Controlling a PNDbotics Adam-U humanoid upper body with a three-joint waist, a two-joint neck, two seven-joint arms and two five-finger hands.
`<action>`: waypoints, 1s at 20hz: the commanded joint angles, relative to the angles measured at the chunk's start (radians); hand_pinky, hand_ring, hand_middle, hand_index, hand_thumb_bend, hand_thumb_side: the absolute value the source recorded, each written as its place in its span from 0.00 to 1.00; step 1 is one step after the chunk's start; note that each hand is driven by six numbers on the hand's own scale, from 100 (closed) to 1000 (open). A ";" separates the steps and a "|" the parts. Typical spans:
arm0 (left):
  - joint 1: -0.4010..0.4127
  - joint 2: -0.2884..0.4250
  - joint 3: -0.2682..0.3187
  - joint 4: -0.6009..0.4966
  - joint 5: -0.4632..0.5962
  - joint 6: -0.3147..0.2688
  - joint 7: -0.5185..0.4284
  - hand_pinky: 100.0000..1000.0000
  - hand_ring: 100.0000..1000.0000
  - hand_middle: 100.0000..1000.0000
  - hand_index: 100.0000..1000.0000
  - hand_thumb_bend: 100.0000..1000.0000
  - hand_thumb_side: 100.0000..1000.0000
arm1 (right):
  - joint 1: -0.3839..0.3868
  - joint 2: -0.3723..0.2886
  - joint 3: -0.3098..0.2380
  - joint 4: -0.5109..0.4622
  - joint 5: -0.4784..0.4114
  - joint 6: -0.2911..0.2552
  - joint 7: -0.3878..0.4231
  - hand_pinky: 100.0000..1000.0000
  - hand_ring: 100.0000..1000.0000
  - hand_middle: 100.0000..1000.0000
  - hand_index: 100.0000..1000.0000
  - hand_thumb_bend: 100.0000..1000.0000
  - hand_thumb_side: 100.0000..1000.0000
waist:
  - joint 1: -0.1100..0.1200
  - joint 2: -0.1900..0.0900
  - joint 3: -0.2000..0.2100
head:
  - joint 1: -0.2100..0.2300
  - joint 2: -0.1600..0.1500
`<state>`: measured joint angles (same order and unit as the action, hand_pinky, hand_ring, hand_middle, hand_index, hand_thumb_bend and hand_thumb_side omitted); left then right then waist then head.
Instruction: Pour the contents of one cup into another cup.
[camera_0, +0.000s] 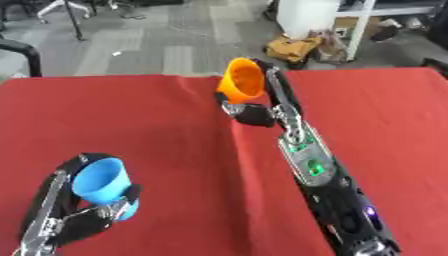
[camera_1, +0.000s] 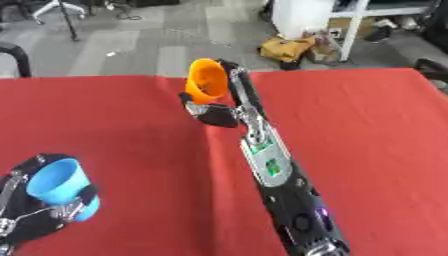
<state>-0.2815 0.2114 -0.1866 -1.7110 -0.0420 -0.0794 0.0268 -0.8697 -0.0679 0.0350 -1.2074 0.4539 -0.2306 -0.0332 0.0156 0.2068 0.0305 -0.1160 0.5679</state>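
Right hand (camera_0: 262, 107) is curled round the orange cup (camera_0: 243, 79), fingers up its right side, thumb under and to the left. Cup is lifted off the table, tilted, mouth facing up to the right and toward the camera; contents not visible. Right forearm (camera_0: 313, 165) runs back from the hand to the lower right, green lights on it.

Left hand (camera_0: 83, 212), well apart from the right, down at the lower left, is wrapped round the blue cup (camera_0: 103, 182). Fingers sit on both sides of the cup and the thumb crosses its lower front. Blue cup's mouth faces up and a bit left; inside can't be read.

Under both hands lies the red cloth (camera_0: 175, 130), with a fold running down between the hands. Beyond the orange cup is grey floor (camera_0: 157, 45) with clutter.
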 joint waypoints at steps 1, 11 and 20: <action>-0.006 0.020 0.008 -0.008 -0.006 -0.003 0.002 0.33 0.34 0.42 0.59 0.47 0.00 | -0.028 -0.028 0.018 -0.055 0.014 -0.008 0.054 0.49 0.27 0.00 0.09 0.05 0.00 | 0.000 -0.016 -0.001 | 0.003 -0.016; -0.013 0.031 0.019 -0.008 -0.019 -0.007 0.013 0.33 0.34 0.42 0.59 0.46 0.00 | 0.017 -0.056 0.076 -0.136 -0.067 -0.031 0.175 0.50 0.29 0.01 0.10 0.07 0.00 | -0.010 -0.016 -0.002 | 0.004 -0.024; -0.036 0.044 0.027 -0.007 -0.021 -0.008 0.024 0.33 0.33 0.41 0.59 0.45 0.00 | 0.075 -0.030 0.132 -0.193 -0.134 -0.038 0.253 0.51 0.30 0.03 0.11 0.09 0.00 | -0.011 -0.018 -0.005 | 0.007 -0.028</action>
<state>-0.3021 0.2319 -0.1697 -1.7036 -0.0592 -0.0861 0.0465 -0.7796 -0.0991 0.1614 -1.3664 0.3358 -0.2670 0.2100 0.0037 0.2068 0.0253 -0.1119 0.5511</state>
